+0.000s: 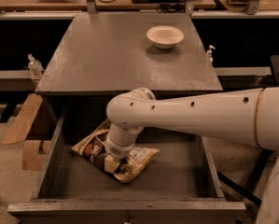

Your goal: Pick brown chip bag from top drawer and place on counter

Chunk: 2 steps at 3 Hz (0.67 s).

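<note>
Hand (pixel 113 164) position: lowered into the top drawer (pixel 176 177), with its tip set against the middle of the brown chip bag (pixel 90 148). Grip state: cannot be told from this view, because the rounded white wrist housing covers most of the mechanism.

Arm (pixel 199 113): a smooth, glossy white tubular shell with a row of small dark holes. It enters from the right edge and bends downward at a ball-shaped joint above the drawer.

Brown chip bag: a crinkled pouch with a dark brown centre and tan-yellow edges. It lies flat on the drawer floor, left of centre and skewed to the drawer walls. The end to the right of the hand shows a pale panel (possibly print; no lettering is legible).

Top drawer: stands open. It is a shallow rectangular box of grey-painted boards with plain flat sides.

Tabletop (pixel 106 55): flat, square, matte grey and lightly scuffed, directly behind and above the drawer. A shallow round cream bowl (pixel 164 35) stands near its far right corner, well apart from the bag.

Workbench (pixel 50 1): light wood, carrying dark cables, behind the tabletop.
</note>
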{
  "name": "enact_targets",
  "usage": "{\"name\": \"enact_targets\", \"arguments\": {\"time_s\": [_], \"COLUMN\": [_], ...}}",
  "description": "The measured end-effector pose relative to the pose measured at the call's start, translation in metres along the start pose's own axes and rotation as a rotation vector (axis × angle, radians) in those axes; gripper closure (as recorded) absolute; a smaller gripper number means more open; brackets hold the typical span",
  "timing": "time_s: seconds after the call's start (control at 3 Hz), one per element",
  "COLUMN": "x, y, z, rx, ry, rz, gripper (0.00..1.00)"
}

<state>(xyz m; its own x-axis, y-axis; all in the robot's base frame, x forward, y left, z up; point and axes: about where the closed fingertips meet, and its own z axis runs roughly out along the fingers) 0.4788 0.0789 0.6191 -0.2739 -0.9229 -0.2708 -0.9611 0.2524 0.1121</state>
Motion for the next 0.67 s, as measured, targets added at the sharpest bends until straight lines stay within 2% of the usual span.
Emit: {"name": "enact_targets", "arguments": {"time_s": [0.33,0.67], "x": [-0.0004,-0.0005], "y": [0.0002,0.0002], "z": [-0.0016,-0.0020], "rx": [0.000,0.000], "ry": [0.000,0.000], "rz": [0.000,0.000], "gripper": [1.00,1.00]}}
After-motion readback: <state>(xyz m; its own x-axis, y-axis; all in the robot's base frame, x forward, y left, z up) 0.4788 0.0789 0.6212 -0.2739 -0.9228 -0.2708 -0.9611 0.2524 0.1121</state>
